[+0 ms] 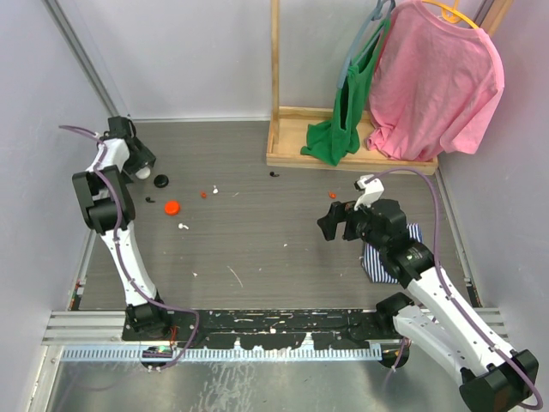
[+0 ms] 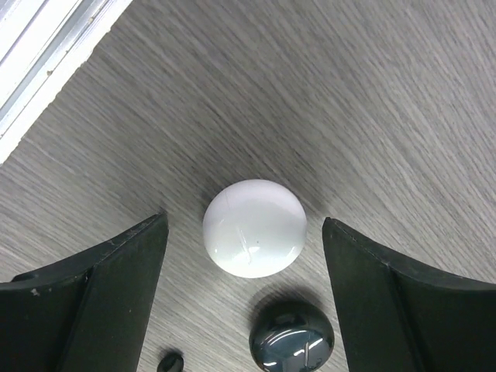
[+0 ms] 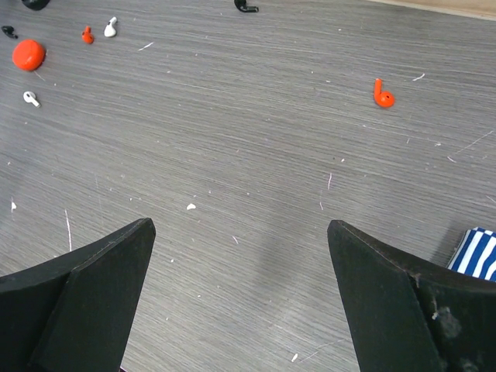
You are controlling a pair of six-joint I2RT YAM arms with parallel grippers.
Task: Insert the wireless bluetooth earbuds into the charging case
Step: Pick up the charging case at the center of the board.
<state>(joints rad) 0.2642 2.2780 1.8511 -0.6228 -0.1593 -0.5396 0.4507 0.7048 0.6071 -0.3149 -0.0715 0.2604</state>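
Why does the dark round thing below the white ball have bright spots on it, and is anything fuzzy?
Left wrist view: the dark round case is glossy and mirrors the lights, hence the glare; the white case shows only a faint sheen. Right wrist view: the red earbud looks sharp, the right tool's fingers up close look softer. Top view: even light, faint shadows.

No text, label, brand, number or sign can be read in any of the three views. The white round case [image 2: 253, 229] and the dark round case [image 2: 291, 335] are seen closest, and both are shown with plain surfaces.
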